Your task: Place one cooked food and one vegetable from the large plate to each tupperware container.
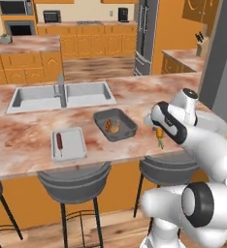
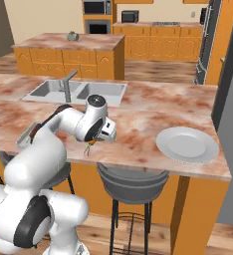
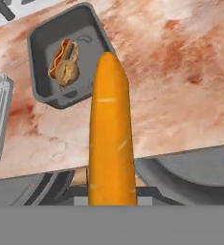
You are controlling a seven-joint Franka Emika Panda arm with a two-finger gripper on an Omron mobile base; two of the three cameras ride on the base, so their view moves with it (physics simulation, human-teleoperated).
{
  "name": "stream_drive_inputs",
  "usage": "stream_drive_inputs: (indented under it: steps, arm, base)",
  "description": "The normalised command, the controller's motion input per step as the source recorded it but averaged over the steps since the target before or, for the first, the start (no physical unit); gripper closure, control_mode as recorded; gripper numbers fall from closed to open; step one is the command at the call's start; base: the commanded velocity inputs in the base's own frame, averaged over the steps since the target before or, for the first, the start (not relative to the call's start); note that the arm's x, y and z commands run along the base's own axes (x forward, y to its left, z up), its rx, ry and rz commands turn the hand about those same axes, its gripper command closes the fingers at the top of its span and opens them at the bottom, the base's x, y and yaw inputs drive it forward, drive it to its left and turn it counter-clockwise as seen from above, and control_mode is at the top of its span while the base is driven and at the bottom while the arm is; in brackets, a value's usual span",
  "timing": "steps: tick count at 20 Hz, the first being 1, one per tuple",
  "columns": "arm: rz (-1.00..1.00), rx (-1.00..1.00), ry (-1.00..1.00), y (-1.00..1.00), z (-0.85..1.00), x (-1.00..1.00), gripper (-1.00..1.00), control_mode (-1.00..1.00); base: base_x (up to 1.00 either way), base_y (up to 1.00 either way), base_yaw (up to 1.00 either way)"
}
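A carrot [image 3: 111, 139] is held clamped in the gripper [image 1: 159, 133] above the counter's [image 1: 33, 131] front edge. Just beside it, the tub [image 1: 126, 127] holds two foods. A sausage [image 1: 59, 141] lies in the tray [image 1: 72, 147]. The plate [image 2: 187, 145] sits well apart.

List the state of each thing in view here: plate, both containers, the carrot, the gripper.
large plate: bare, flat on the counter.
dark-grey tub: lidless, holds a hot dog and a brownish food item.
light-grey flat tray: lidless, holds one dark red sausage-like item.
carrot: held off the counter, near its front edge.
gripper: shut on the carrot.
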Motion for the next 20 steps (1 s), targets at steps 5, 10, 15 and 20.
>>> stream_drive_inputs:
  steps: [5, 10, 15, 20]
  arm:
    - [0.0, 0.0, 0.0, 0.0, 0.0, 0.0, 1.0, 1.0]
    - [0.0, 0.0, 0.0, 0.0, 0.0, 0.0, 1.0, 1.0]
    - [0.0, 0.0, 0.0, 0.0, 0.0, 0.0, 1.0, 1.0]
    - [0.0, 0.0, 0.0, 0.0, 0.0, 0.0, 1.0, 1.0]
  base:
    - [-0.38, 1.0, -0.09]
    - [0.36, 1.0, -0.05]
    - [1.0, 0.67, 0.0]
    - [1.0, 0.03, 0.02]
